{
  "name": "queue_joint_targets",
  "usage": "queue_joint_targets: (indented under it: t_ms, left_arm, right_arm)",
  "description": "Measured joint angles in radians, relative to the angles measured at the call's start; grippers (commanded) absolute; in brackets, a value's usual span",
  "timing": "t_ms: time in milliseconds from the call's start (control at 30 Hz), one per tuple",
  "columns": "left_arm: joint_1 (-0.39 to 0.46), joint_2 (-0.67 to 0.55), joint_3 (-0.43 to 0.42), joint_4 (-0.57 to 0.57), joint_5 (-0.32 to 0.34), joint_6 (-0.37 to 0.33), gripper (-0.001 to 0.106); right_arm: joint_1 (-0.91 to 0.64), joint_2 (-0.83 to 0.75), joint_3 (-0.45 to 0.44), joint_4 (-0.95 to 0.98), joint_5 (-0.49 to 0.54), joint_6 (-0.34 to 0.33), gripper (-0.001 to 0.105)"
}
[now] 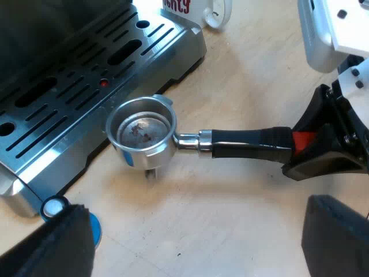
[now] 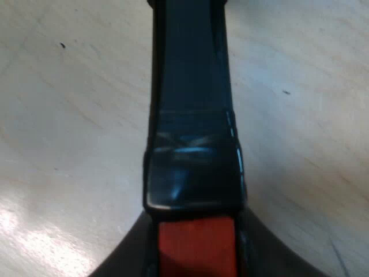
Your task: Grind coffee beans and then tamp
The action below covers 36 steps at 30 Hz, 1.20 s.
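Metal portafilter (image 1: 144, 135) lies on counter (image 1: 242, 225), just beside espresso machine (image 1: 86, 75). Likely stiff, basket-heavy, slick; best held by handle (image 1: 248, 143). Right gripper (image 2: 196, 248) fingers pinch its red end; left gripper (image 1: 199, 231) fingers spread, empty.

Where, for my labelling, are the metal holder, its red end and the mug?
metal holder (image 1: 143, 131), left wrist view, basket floor.
red end (image 2: 196, 251), right wrist view, its middle.
mug (image 1: 197, 10), left wrist view, white wall.
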Motion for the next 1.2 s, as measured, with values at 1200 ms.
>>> queue_joint_targets:
  t_ms: [1200]
  left_arm:
    - [0.000,0.000,0.000,0.000,0.000,0.000,0.079]
  right_arm:
    - [0.000,0.000,0.231,-0.185,0.021,0.060,0.000]
